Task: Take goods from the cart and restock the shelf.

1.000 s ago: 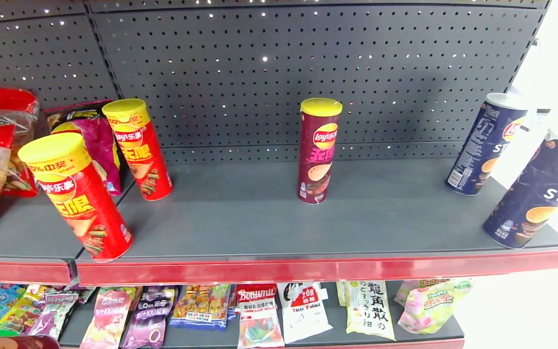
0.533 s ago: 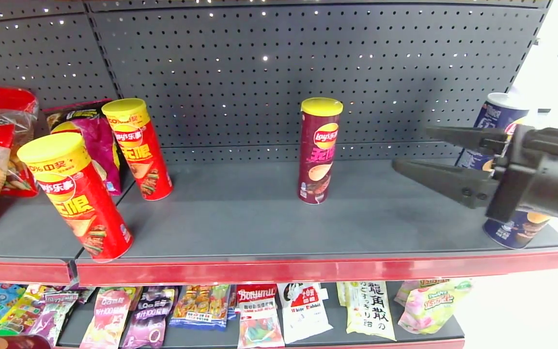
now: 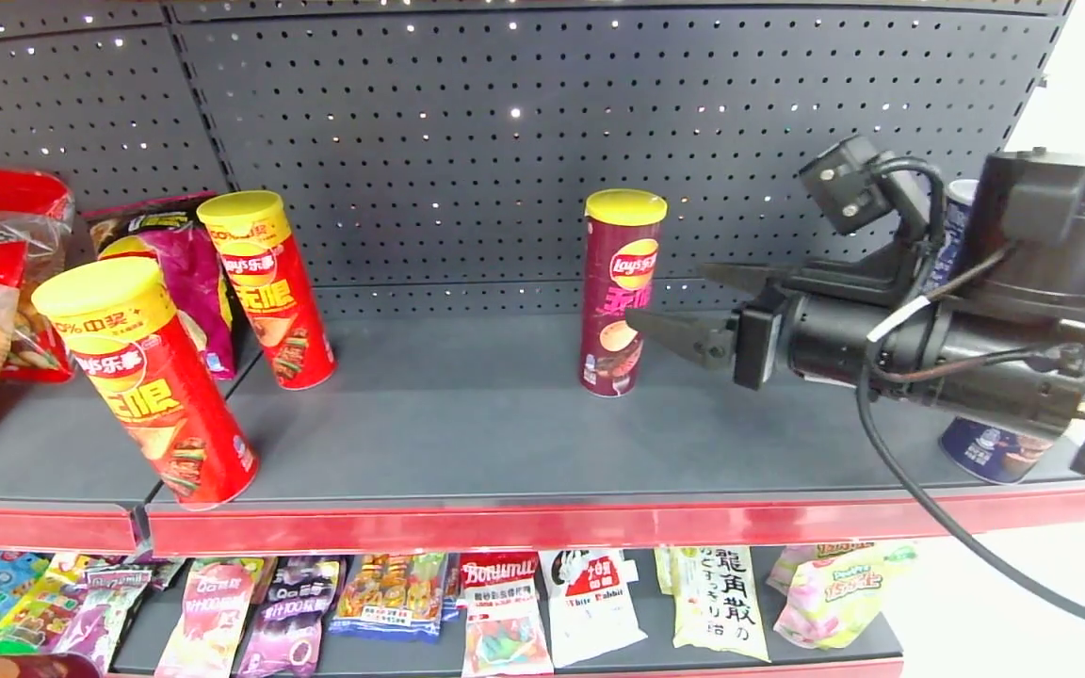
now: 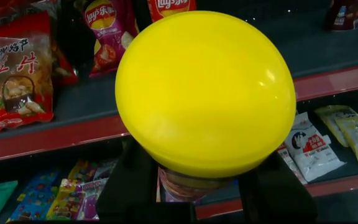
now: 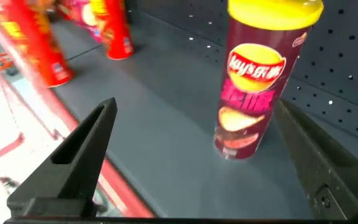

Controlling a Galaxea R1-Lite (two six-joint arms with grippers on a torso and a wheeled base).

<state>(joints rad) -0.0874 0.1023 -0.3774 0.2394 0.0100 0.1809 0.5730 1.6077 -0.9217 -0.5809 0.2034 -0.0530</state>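
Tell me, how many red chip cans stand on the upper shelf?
2: one red can at the front left edge, another behind it, farther back. The right arm hides no others on the right.

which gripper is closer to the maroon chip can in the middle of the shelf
Right. The right gripper is open just beside the maroon can; the left gripper holds a yellow-lidded can farther off.
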